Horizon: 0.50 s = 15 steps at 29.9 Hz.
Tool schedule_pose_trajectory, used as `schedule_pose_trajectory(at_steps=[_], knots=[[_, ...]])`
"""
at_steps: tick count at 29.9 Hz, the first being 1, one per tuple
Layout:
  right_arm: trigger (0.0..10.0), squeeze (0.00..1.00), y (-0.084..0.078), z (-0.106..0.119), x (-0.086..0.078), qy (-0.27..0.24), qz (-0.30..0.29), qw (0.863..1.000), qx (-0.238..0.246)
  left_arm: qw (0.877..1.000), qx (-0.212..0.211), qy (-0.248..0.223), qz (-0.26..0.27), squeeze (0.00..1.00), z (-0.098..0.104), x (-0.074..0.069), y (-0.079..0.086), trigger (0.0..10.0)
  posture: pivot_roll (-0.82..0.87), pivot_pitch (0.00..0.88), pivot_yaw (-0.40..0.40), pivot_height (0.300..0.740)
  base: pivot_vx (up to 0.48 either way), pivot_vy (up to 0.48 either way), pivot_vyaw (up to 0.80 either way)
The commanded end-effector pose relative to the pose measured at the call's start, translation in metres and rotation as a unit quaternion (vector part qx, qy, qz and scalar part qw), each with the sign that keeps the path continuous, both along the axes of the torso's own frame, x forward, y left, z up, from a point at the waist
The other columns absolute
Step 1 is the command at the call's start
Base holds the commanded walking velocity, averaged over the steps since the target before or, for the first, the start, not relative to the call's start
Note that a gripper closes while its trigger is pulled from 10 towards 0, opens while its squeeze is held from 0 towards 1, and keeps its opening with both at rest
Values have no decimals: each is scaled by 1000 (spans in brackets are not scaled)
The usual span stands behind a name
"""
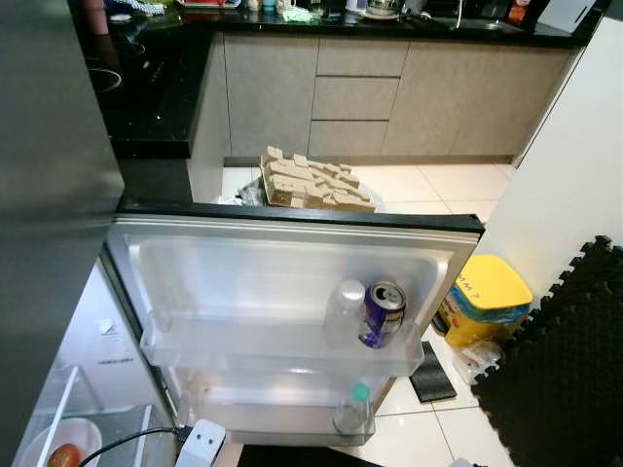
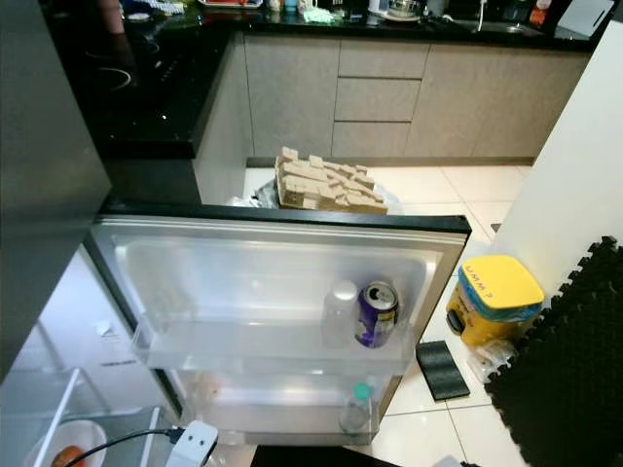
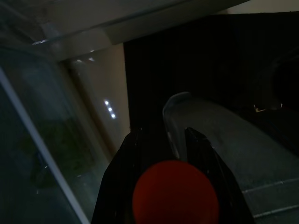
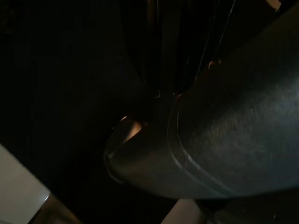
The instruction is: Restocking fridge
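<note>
In the upper door shelf (image 1: 243,345) of the open fridge door (image 1: 292,258) stand a purple can (image 1: 382,313) and, touching it on its left, a clear bottle (image 1: 345,311) with a white cap; both are upright. A second clear bottle with a green cap (image 1: 353,409) stands in the lower shelf below them, also upright. The can's print is too small to read.

The left gripper (image 3: 169,140) shows in its wrist view, dark, fingers a little apart with something round and red-orange (image 3: 175,196) sitting close to the lens between them; I cannot tell whether they grip it or what it is. Beyond the fingers lie a pale fridge edge and a dark floor, so I judge this arm to hang low beside the fridge. The right wrist view is nearly black, with only a grey curved casing to make out, and that gripper's state cannot be told.

The shelf lies ahead of and above both hanging arms, with free room on its left half, which favours the left arm.

Outward: a yellow-lidded tub (image 1: 487,300) with unreadable blue writing on the floor to the right, a black foam mat (image 1: 569,360), a cardboard tray (image 1: 313,182) behind the door, and a bowl (image 1: 58,449) low on the left.
</note>
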State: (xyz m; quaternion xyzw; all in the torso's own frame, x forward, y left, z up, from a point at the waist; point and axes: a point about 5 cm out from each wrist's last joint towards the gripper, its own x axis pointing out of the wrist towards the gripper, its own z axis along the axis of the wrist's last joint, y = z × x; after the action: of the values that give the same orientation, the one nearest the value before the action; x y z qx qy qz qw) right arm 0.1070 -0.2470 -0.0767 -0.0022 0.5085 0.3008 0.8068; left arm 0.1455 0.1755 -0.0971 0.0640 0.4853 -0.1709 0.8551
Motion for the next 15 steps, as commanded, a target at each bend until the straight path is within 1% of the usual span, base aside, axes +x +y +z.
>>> schedule_pose_trajectory(at_steps=[1,6,15], knots=[[10000,0,-5,1,0,-2,-5,1000,-8,1000,-1,26,-8,0,-6,-13,-6,10000,-9,19,-69,740,0,0,0],[10000,0,-5,-1,0,-2,-3,1000,-13,1000,-2,26,-1,0,-6,-13,-6,10000,-9,19,-69,740,0,0,0],[10000,0,-4,-2,-1,-2,-4,1000,-13,1000,3,30,-6,0,-7,-15,-7,10000,-10,26,-65,740,0,0,0]])
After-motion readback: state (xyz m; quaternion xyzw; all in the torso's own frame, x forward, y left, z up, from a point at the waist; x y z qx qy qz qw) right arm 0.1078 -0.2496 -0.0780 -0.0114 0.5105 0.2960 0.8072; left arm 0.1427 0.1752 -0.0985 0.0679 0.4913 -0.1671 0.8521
